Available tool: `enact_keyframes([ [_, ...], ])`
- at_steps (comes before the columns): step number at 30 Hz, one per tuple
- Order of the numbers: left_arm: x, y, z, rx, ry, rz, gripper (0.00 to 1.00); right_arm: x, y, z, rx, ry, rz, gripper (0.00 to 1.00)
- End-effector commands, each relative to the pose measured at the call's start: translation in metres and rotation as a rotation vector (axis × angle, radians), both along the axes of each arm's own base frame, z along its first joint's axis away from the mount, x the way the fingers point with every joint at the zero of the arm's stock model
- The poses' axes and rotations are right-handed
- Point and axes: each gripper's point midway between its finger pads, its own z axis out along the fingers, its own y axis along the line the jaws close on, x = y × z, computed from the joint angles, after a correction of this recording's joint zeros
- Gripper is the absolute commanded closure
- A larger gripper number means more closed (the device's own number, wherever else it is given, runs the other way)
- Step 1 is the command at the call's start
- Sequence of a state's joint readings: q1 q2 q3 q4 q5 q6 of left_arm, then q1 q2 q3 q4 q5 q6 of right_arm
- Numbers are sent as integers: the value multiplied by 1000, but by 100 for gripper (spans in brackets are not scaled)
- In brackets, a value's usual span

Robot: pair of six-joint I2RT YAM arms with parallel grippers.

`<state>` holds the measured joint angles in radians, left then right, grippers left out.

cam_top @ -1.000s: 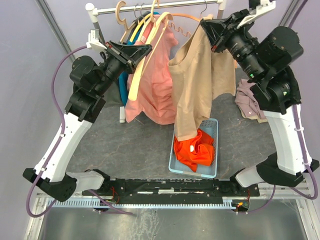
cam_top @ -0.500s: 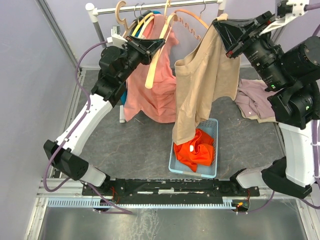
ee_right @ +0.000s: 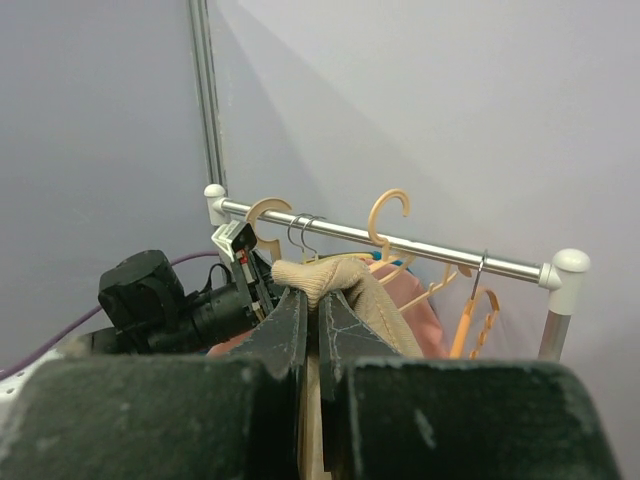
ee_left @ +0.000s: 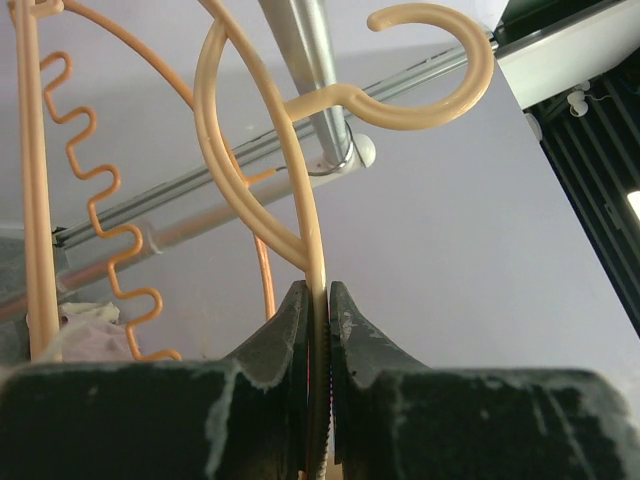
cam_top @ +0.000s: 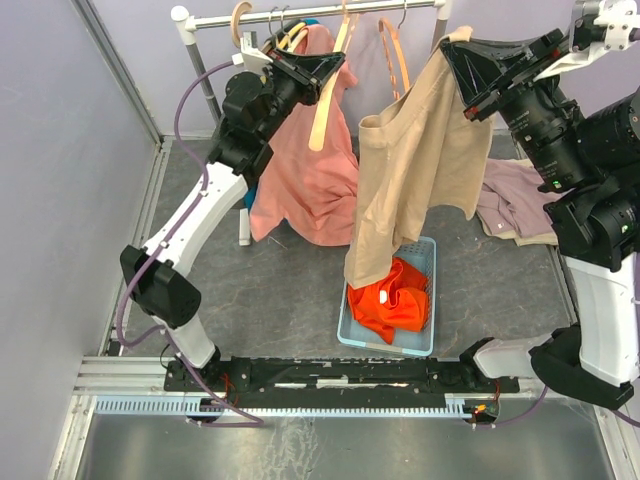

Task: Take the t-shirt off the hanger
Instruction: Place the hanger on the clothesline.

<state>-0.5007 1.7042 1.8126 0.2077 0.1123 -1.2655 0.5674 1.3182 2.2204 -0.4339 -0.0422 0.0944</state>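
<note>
The right claw (cam_top: 452,47) is pinched tight on the top edge of the beige cotton t-shirt (cam_top: 415,165). The shirt hangs straight down beneath it, its lower end dangling over the pale blue plastic basket (cam_top: 385,346) that holds a crumpled orange cloth (cam_top: 388,303). Off to that claw's left, the left claw (cam_top: 338,66) is narrowed onto the thin stem of a bare cream plastic hanger (cam_top: 325,110), whose hook sits just above the jaws near the silver metal rail (cam_top: 300,14), well apart from the t-shirt, with a pink shirt (cam_top: 310,180) hanging below this claw.
</note>
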Motion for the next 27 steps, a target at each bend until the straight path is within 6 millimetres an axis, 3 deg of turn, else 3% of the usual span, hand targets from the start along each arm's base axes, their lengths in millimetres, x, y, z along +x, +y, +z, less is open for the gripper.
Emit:
enact_keyframes([
  [1, -4, 6, 44, -61, -141, 22, 97, -20, -20, 38, 73, -139, -38, 99],
  [6, 9, -3, 37, -71, -125, 5, 97, -19, -24, 39, 75, -146, -64, 99],
  [12, 18, -12, 16, -63, -63, -29, 97, -16, -39, 43, 90, -157, -144, 99],
  [19, 16, -12, 4, -66, -27, -40, 97, -11, -50, 40, 113, -149, -206, 99],
  [27, 11, -11, -10, -54, 9, -47, 84, -11, -53, 40, 124, -154, -223, 99],
])
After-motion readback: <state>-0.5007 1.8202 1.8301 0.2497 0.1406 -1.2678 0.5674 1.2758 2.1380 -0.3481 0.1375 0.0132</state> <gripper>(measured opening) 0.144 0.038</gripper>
